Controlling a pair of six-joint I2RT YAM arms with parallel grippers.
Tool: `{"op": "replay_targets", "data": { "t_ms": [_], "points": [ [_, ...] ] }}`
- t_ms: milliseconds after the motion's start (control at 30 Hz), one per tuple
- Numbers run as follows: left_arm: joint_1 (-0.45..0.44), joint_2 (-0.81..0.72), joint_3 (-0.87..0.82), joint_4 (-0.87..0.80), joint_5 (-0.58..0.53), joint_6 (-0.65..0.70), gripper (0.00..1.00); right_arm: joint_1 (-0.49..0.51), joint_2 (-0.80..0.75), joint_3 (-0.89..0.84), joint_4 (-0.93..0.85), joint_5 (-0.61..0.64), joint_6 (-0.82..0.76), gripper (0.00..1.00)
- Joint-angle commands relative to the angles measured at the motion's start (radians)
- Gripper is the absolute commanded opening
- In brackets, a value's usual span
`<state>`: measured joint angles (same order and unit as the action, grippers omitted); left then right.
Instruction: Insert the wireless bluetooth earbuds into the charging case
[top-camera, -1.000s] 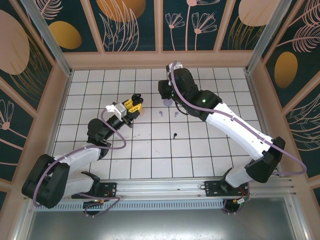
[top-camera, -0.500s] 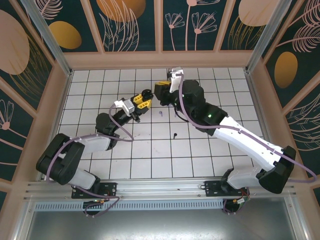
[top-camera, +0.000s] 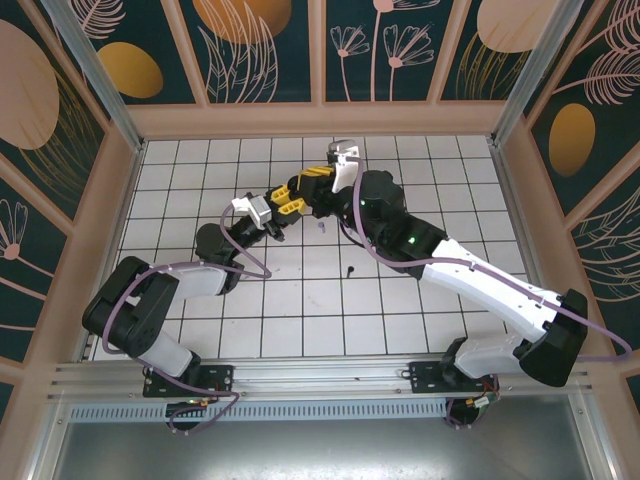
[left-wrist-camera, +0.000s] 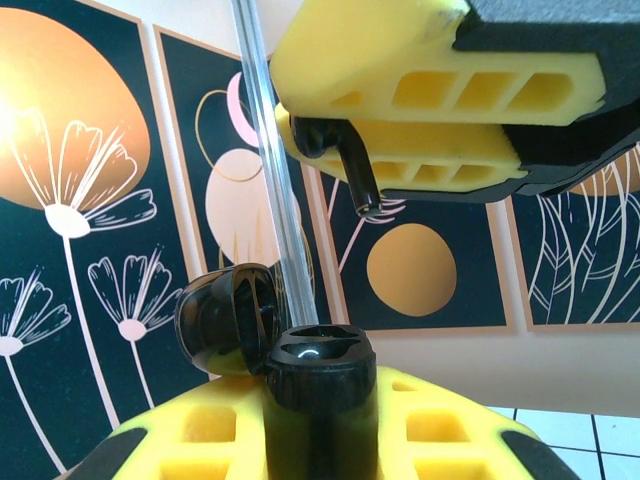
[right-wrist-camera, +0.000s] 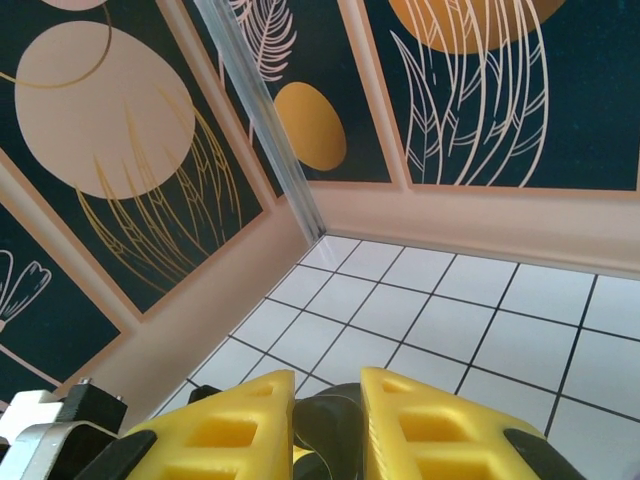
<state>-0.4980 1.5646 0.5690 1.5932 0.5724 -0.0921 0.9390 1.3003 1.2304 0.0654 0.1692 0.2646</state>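
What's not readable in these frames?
- Top view: the meeting spot, covered by left gripper and right gripper.
- Left wrist: charging case base, cut off by the bottom edge.
- Right wrist: dark thing between the fingers, cut off by the bottom edge.
- Top view: lilac earbud on the tiles, too small for detail.

Bright, even light, faint shadows, a small glint on the black charging case (nearest parts blurred).

clear: front tiles | blocking: left end effector, right end effector mid-table
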Motion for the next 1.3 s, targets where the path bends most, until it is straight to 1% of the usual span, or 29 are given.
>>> {"op": "replay_targets", "data": {
  "t_ms": [0, 433, 1267],
  "points": [
    [-0.007, 0.005, 0.028, 0.083, 0.015, -0.027, 0.0, 0.009, -0.003, -0.008, 0.052, -0.013, 0.012, 0.23],
    [-0.008, -0.013, 0.037, 0.066, 0.016, -0.055, 0.0, 0.011, 0.02, -0.019, 0.058, -0.037, 0.037, 0.22],
    [-0.008, -0.06, 0.034, 0.005, 0.026, -0.06, 0.0, 0.007, 0.072, -0.017, 0.036, -0.026, 0.019, 0.21]
  ]
}}
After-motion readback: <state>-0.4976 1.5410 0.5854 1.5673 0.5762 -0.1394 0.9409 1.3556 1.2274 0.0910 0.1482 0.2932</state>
